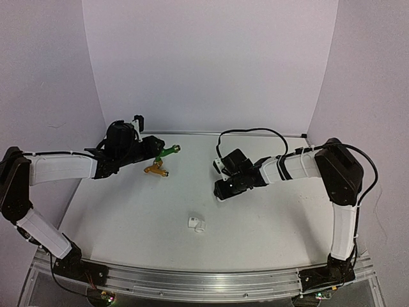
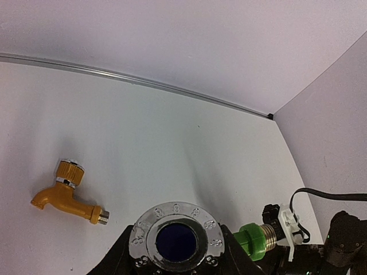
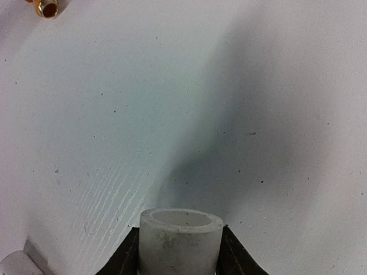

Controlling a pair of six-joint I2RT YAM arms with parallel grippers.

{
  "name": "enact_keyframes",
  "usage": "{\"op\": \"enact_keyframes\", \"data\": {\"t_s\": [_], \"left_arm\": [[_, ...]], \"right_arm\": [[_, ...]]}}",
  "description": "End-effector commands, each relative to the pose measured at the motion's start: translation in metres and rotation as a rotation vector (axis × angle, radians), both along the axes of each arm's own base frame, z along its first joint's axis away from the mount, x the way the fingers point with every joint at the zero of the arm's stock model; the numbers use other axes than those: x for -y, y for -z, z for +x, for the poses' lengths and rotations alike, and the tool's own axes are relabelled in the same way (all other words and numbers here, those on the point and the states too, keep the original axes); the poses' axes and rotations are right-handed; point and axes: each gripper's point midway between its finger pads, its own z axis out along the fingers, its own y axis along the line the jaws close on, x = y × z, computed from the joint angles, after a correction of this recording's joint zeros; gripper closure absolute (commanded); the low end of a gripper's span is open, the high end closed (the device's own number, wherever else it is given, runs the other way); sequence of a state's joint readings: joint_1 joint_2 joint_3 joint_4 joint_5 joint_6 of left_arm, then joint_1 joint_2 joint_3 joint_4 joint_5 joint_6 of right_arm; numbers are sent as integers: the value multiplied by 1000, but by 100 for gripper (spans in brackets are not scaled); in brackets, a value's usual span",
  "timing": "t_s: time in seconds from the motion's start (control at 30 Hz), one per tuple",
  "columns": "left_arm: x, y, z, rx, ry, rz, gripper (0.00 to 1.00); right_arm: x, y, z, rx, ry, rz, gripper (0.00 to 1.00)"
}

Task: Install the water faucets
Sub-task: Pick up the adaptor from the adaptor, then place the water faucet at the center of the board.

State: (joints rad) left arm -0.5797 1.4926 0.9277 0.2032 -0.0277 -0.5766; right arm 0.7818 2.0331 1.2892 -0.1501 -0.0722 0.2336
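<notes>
Two water faucets show: one green faucet (image 1: 167, 151) and one orange-yellow faucet (image 1: 156, 169). Two white pipe fittings show as well: one loose fitting (image 1: 197, 224) lying on the single counter (image 1: 255, 230) and one held fitting (image 3: 181, 238). Two arms reach in, one left arm (image 1: 61, 167) and one right arm (image 1: 300, 166).

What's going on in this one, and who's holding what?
The left fingers are shut on the green plastic toy faucet, its brass threaded end sticking out to the side. The right fingers are shut on a small white pipe fitting. Faucet and fitting are apart, so nothing is joined yet. The orange-yellow plastic faucet lies on the white table near the left arm, and a second white fitting lies nearer the front edge.
</notes>
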Motion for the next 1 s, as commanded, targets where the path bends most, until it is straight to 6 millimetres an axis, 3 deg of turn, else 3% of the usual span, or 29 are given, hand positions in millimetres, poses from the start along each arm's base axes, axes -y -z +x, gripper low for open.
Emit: {"op": "enact_keyframes", "data": {"t_s": [0.0, 0.1, 0.23, 0.3, 0.37, 0.47, 0.6, 0.8, 0.97], "left_arm": [[8, -20, 7, 3, 4, -25, 100], [15, -17, 8, -72, 20, -36, 100], [35, -13, -2, -196, 109, -92, 100], [49, -20, -8, -230, 180, -147, 100], [61, -31, -15, -258, 247, -205, 100], [71, -45, -20, -276, 308, -256, 100], [74, -65, -14, -266, 334, -301, 100], [80, -91, 5, -251, 369, -359, 100], [88, -100, 16, -252, 387, -385, 100]], "right_arm": [[-5, -4, -8, -16, -32, 8, 81], [-21, -35, -5, 37, -94, 95, 99], [-53, -113, 5, 131, -230, 287, 100], [-63, -164, 12, 211, -290, 411, 100], [-65, -213, 20, 315, -330, 498, 100], [-62, -257, 29, 394, -404, 566, 100], [-43, -296, 48, 456, -424, 631, 100], [-44, -335, 46, 563, -500, 651, 100], [-43, -349, 41, 588, -519, 660, 100]]}}
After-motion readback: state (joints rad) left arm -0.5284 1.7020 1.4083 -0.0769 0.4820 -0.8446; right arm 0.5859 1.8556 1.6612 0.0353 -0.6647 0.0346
